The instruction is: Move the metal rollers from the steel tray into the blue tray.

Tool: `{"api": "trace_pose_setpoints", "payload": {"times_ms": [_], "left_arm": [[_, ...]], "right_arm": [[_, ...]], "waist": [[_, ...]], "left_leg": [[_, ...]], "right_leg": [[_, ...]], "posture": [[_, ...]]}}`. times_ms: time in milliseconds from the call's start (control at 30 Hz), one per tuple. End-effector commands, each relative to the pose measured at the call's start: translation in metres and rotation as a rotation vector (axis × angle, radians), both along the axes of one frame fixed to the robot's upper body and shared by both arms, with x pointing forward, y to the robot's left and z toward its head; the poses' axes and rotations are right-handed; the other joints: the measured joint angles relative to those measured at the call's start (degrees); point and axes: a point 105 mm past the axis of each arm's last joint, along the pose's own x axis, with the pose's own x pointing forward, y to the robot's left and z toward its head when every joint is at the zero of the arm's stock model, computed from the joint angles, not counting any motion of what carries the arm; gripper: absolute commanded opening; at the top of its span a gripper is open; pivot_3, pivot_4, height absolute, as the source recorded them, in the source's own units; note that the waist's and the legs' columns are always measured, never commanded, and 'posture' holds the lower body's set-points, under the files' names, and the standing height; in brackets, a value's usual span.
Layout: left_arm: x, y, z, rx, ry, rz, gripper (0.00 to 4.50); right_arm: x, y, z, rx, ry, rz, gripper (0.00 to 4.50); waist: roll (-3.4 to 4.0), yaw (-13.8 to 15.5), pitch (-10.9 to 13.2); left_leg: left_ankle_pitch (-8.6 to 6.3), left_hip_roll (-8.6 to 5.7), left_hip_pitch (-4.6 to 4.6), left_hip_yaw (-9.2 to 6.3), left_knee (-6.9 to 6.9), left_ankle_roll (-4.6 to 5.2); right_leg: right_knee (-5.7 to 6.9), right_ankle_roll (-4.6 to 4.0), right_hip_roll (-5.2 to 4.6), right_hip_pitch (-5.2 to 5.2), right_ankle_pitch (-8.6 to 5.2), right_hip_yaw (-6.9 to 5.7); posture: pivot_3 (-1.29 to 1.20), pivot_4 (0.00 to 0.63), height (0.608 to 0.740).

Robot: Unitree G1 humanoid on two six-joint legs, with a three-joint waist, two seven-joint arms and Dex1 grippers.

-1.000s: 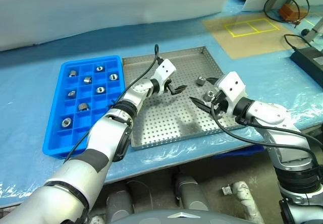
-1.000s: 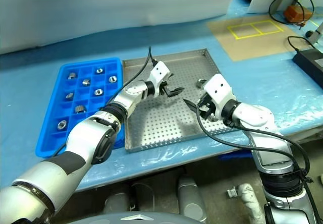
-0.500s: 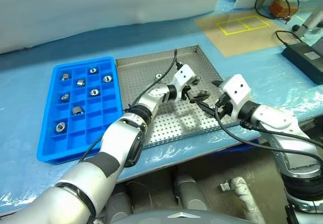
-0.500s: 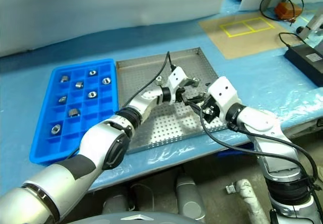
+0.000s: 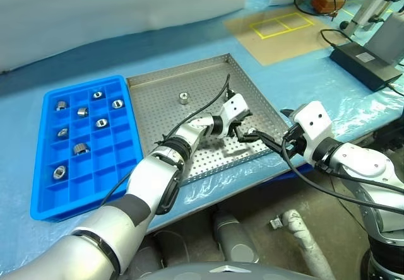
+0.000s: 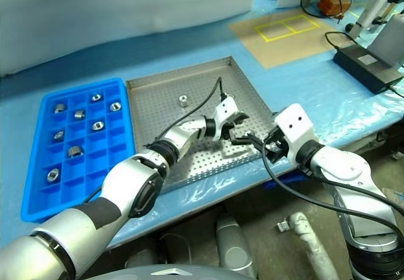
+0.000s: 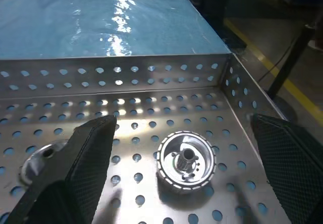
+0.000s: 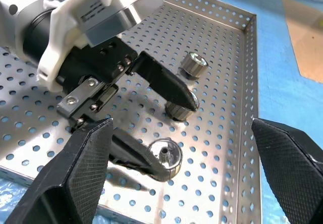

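The steel tray (image 5: 158,113) lies mid-table with the blue tray (image 5: 95,182) to its left. Several metal rollers (image 5: 80,148) sit in the blue tray's compartments. One roller (image 5: 184,97) stands alone at the back of the steel tray. Three more lie in its near right corner. My left gripper (image 5: 243,132) is open there, its fingers either side of one roller (image 7: 186,161), just above the floor. Beside it are another roller (image 8: 179,110) and a third (image 8: 194,62). My right gripper (image 8: 181,125) is open and empty at the tray's right rim, pointing at the left gripper (image 8: 174,138).
Blue plastic sheeting covers the table. A brown mat with yellow tape (image 5: 278,28) lies at the back right, and a black box (image 5: 363,56) with cables sits at the far right. The table's front edge runs just below both trays.
The camera has swung right. My left gripper moved from the middle of the steel tray to its near right corner and now straddles a roller. The right gripper drew back to the tray's rim.
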Motion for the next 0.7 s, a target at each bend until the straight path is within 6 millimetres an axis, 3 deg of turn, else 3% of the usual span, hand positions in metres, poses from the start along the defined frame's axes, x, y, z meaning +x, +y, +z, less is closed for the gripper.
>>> {"api": "trace_pose_setpoints", "payload": {"times_ms": [33, 233, 500, 700], "left_arm": [[-0.026, -0.014, -0.003, -0.032, 0.027, -0.172, 4.46], [-0.013, -0.011, -0.008, -0.005, -0.005, -0.045, 4.46], [0.017, -0.003, 0.025, -0.136, -0.004, 0.146, 4.46], [0.044, 0.020, 0.051, -0.250, 0.014, 0.306, 4.46]], "right_arm": [[-0.004, 0.000, 0.013, -0.010, -0.054, -0.003, 4.50], [-0.003, 0.001, 0.011, -0.008, -0.050, -0.005, 4.50], [-0.002, 0.002, 0.010, -0.003, -0.050, -0.007, 4.50], [-0.001, 0.005, 0.009, 0.003, -0.052, -0.004, 4.50]], "waist": [[0.00, -0.14, 0.00], [0.02, -0.10, -0.01], [0.03, -0.19, -0.01], [0.02, -0.23, -0.01]], "left_leg": [[-0.03, -0.04, 0.00, 0.01, 0.00, 0.05], [-0.07, -0.14, 0.00, 0.01, 0.03, 0.14], [-0.12, -0.30, 0.01, 0.01, 0.14, 0.21], [-0.19, -0.57, 0.00, 0.01, 0.13, 0.34]], "right_leg": [[-0.03, 0.00, -0.04, 0.01, 0.00, 0.01], [-0.06, 0.00, -0.19, 0.10, 0.00, -0.07], [-0.06, 0.00, -0.31, 0.16, 0.00, -0.06], [-0.06, 0.01, -0.60, 0.16, 0.00, -0.11]], "posture": [[-0.79, 0.150, 0.740], [-0.78, 0.150, 0.740], [-0.78, 0.150, 0.740], [-0.78, 0.150, 0.740]]}}
